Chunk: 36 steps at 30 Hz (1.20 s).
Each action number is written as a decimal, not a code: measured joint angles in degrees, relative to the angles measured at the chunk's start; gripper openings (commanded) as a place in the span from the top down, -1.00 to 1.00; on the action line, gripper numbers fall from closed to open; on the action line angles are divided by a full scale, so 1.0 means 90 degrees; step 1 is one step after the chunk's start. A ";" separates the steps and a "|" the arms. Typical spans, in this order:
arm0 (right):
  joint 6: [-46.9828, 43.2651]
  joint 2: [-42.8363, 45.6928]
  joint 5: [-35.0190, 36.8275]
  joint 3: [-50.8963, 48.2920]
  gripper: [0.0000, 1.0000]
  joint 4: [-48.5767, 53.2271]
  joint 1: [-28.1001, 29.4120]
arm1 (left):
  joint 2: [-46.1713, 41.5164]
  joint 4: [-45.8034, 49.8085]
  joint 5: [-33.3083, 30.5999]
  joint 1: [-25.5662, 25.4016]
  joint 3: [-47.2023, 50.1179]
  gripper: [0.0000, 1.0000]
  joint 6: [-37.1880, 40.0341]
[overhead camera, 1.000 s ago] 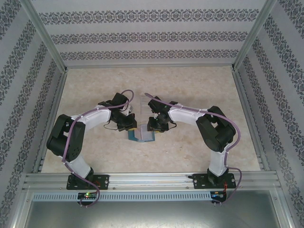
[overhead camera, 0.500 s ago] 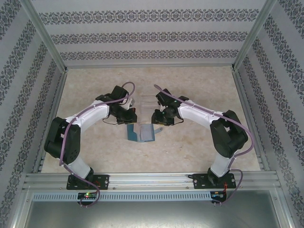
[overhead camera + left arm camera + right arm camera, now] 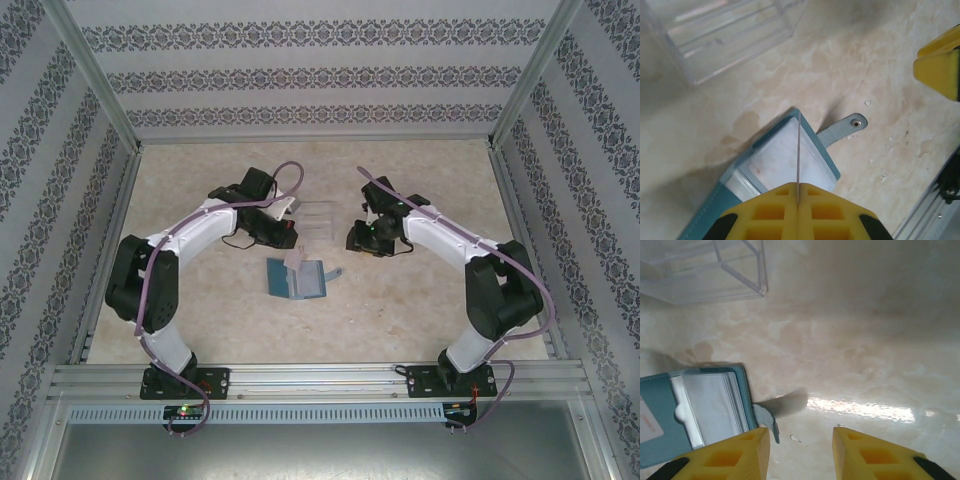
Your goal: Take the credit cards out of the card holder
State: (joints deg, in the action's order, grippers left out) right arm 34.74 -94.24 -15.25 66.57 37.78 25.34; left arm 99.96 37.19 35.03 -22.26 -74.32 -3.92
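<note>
Teal card holder lies open on bench, centre frame | my left end effector pinches a thin card, edge-on above the holder | my right end effector gapes, empty | advice: firm pinch, carry level to clear tray, release low.

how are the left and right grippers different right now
The left gripper is shut on a thin credit card, seen edge-on; the right gripper is open and holds nothing. The left gripper is above the card holder; the right gripper is off to the holder's strap side, over bare table. Both have yellow fingers.
</note>
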 measured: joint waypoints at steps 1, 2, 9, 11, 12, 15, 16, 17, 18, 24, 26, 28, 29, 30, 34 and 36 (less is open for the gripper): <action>-0.0034 0.0068 -0.0002 -0.0022 0.24 0.0032 -0.0046 | 0.0061 0.0005 -0.0019 0.0000 -0.0104 1.00 0.0172; -0.0058 0.0129 -0.0002 -0.0041 0.24 0.0051 -0.0085 | 0.0119 0.0010 -0.0036 0.0000 -0.0236 1.00 0.0367; -0.0189 0.0304 -0.0005 -0.0053 0.24 0.0153 -0.0182 | 0.0656 0.0381 -0.0097 -0.0017 -0.1688 1.00 0.1933; -0.0204 0.0308 -0.0007 -0.0053 0.24 0.0177 -0.0180 | 0.0894 0.0583 -0.0131 -0.0019 -0.2222 1.00 0.2336; -0.0214 0.0316 -0.0007 -0.0053 0.24 0.0192 -0.0180 | 0.1052 0.0748 -0.0158 -0.0027 -0.2557 1.00 0.2591; -0.0221 0.0355 -0.0007 -0.0053 0.24 0.0219 -0.0182 | 0.1469 0.1195 -0.0333 -0.0061 -0.3347 1.00 0.3211; -0.0221 0.0372 -0.0005 -0.0053 0.24 0.0226 -0.0182 | 0.1617 0.1348 -0.0427 -0.0090 -0.3602 1.00 0.3419; -0.0221 0.0384 -0.0005 -0.0053 0.24 0.0236 -0.0182 | 0.1766 0.1537 -0.0532 -0.0119 -0.3847 1.00 0.3602; -0.0221 0.0396 -0.0005 -0.0053 0.24 0.0250 -0.0182 | 0.1965 0.1785 -0.0656 -0.0165 -0.4189 1.00 0.3830; -0.0219 0.0420 -0.0007 -0.0053 0.24 0.0262 -0.0182 | 0.2815 0.2635 -0.1117 -0.0452 -0.5404 1.00 0.4833; -0.0216 0.0423 -0.0007 -0.0075 0.24 0.0255 -0.0182 | 0.3021 0.2871 -0.1188 -0.0510 -0.5678 1.00 0.5100; -0.0214 0.0432 -0.0007 -0.0131 0.24 0.0255 -0.0182 | 0.3191 0.3019 -0.1268 -0.0534 -0.5897 1.00 0.5311; -0.0214 0.0432 -0.0007 -0.0163 0.24 0.0260 -0.0182 | 0.3262 0.3075 -0.1290 -0.0546 -0.5972 1.00 0.5406; -0.0214 0.0432 -0.0007 -0.0187 0.24 0.0257 -0.0182 | 0.3308 0.3133 -0.1319 -0.0559 -0.6016 1.00 0.5472; -0.0214 0.0444 -0.0007 -0.0257 0.24 0.0267 -0.0250 | 0.3548 0.3296 -0.1469 -0.0568 -0.6251 1.00 0.5746; -0.0214 0.0444 -0.0007 -0.0262 0.24 0.0282 -0.0299 | 0.3626 0.3349 -0.1525 -0.0576 -0.6280 1.00 0.5853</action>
State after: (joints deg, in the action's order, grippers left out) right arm 32.82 -90.24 -15.31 64.20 40.32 22.65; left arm 132.60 67.33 21.30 -27.44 -130.85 48.75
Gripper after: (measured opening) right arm 0.381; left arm 0.051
